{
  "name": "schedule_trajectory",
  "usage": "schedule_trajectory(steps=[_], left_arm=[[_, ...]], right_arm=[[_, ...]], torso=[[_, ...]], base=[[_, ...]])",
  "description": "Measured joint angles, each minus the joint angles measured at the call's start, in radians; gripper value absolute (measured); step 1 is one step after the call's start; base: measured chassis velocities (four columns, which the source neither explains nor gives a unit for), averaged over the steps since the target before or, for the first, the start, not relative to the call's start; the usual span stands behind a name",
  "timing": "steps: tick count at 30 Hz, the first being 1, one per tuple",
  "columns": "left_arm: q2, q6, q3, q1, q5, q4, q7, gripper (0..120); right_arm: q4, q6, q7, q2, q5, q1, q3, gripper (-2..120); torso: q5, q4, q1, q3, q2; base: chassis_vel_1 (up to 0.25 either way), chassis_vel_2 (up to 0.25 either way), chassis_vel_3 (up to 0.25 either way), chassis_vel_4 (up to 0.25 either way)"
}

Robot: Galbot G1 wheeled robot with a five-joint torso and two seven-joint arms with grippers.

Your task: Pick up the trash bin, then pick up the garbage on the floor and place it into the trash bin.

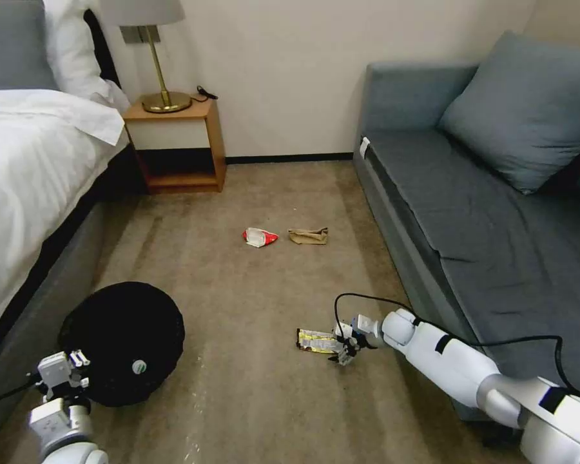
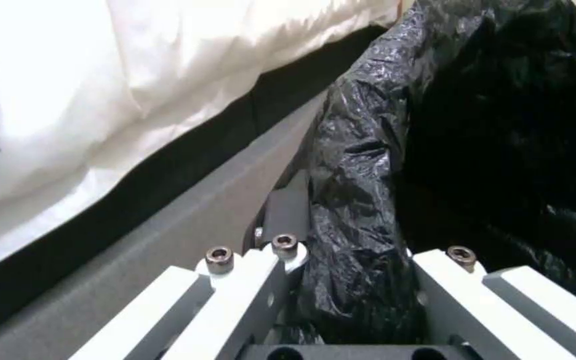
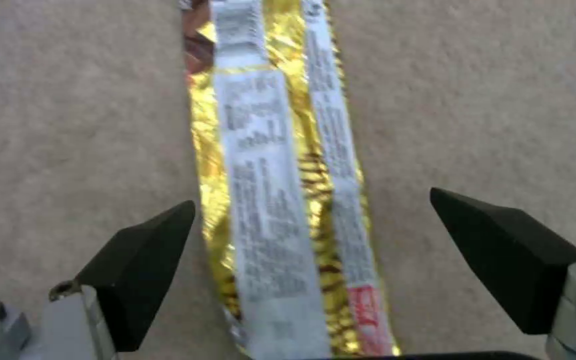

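Here the right gripper hangs open astride the gold-yellow wrapper, which lies flat on the carpet. Its pads may skate over the foil and close on nothing. The left gripper is clamped on the trash bin rim beside the bed.

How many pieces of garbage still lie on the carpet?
3: a gold-yellow wrapper between the right gripper's open fingers, a red-and-white snack packet mid-floor, a tan paper bag beside it. More may be hidden.

Upper left: white-sheeted bed, brass lamp on wooden nightstand. Right: grey sofa, cushion. Below: beige carpet.
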State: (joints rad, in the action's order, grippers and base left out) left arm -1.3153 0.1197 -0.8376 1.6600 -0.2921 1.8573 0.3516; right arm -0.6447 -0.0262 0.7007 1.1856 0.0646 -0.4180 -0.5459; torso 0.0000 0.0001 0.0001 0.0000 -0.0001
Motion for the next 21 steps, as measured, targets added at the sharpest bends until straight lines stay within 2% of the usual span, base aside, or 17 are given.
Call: schedule_trajectory(steps=[7,21], left_arm=[[-0.005,0.001,0.001,0.010,0.003,0.001,-0.006,5],[-0.009,0.005,0.004,0.014,0.012,0.006,-0.007,5]], right_arm=[[0.011,0.002,0.036,0.005,-0.010,0.000,-0.014,93],[0.044,-0.002,0.042,0.022,-0.028,-0.005,0.014,93]], torso=[[-0.0001,0.0000,0.000,0.000,0.000],[0.0000,-0.0002,0.000,0.000,0.000]], base=[[0.000,0.000,0.000,0.000],[0.000,0.000,0.000,0.000]])
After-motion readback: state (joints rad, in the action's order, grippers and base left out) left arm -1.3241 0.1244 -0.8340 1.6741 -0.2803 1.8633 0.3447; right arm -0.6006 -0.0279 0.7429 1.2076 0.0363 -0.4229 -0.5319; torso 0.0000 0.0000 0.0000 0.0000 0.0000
